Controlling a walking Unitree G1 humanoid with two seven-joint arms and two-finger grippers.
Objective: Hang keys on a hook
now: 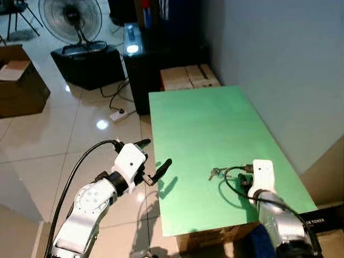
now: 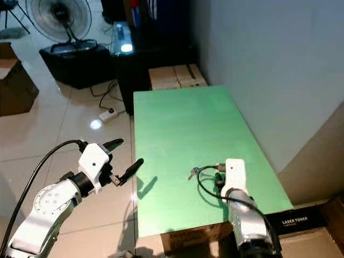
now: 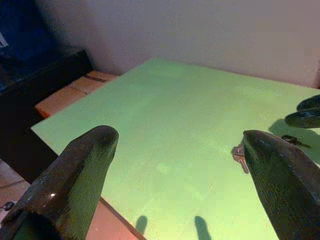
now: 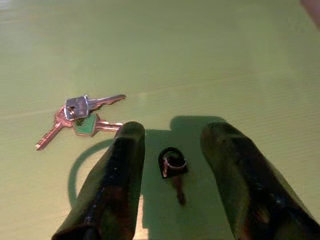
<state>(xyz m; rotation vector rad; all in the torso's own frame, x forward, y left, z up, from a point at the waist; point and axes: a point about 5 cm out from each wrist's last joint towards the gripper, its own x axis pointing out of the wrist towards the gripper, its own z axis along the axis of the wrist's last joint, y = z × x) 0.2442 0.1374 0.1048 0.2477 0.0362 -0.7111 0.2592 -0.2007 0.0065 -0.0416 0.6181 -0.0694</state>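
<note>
A small bunch of keys point(image 4: 80, 117) lies flat on the green table point(image 1: 204, 123), near its front right part; the same keys point(image 1: 214, 173) lie just left of my right gripper. My right gripper point(image 4: 175, 129) hovers low over the table, open, beside the keys and apart from them. A small black piece with a ring point(image 4: 172, 165) lies on the table between its fingers point(image 4: 125, 165). My left gripper point(image 1: 156, 156) is open at the table's left edge with nothing in it. From the left wrist view the keys point(image 3: 240, 152) lie ahead of it.
A pale wall point(image 1: 279, 59) runs along the table's right side. Cardboard boxes point(image 1: 188, 78) and a black cabinet point(image 1: 145, 59) stand behind the table. A fan point(image 1: 70, 19) on a black box, a power strip point(image 1: 119, 114) and a brown box point(image 1: 19, 83) are on the tiled floor to the left.
</note>
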